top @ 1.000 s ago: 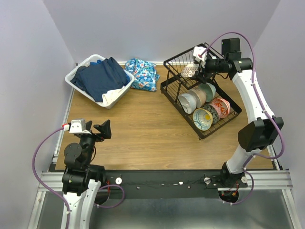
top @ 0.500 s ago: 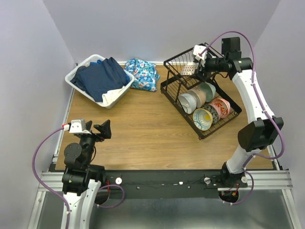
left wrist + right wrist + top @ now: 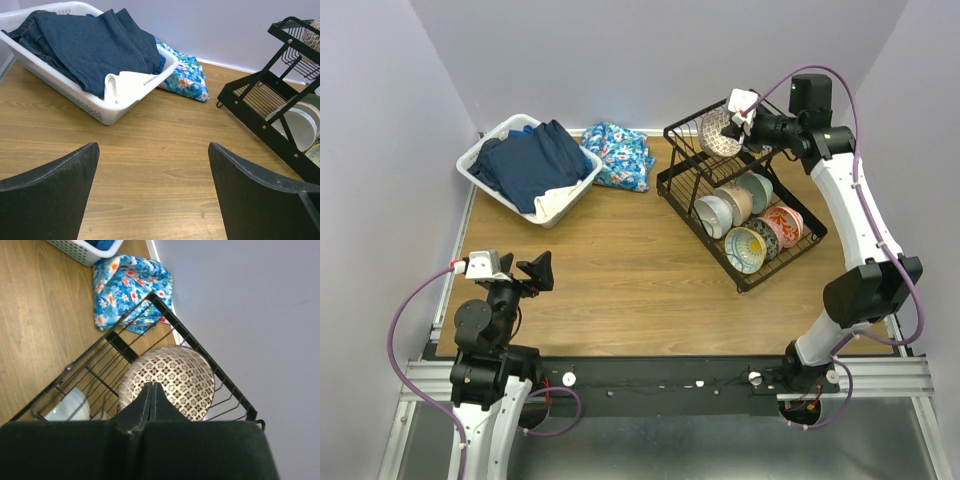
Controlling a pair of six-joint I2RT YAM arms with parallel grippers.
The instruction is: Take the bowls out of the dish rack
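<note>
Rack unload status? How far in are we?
Done: nothing is out of the dish rack yet. In hand: the right gripper is shut on the patterned bowl at the upper tier. To do: about six bowls stand in the lower tier. The left gripper sits open near its base.

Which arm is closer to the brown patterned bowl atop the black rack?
Right. The right gripper is shut on the patterned bowl at its rim, in the rack's upper tier; the left gripper sits open across the table, near its own base.
</note>
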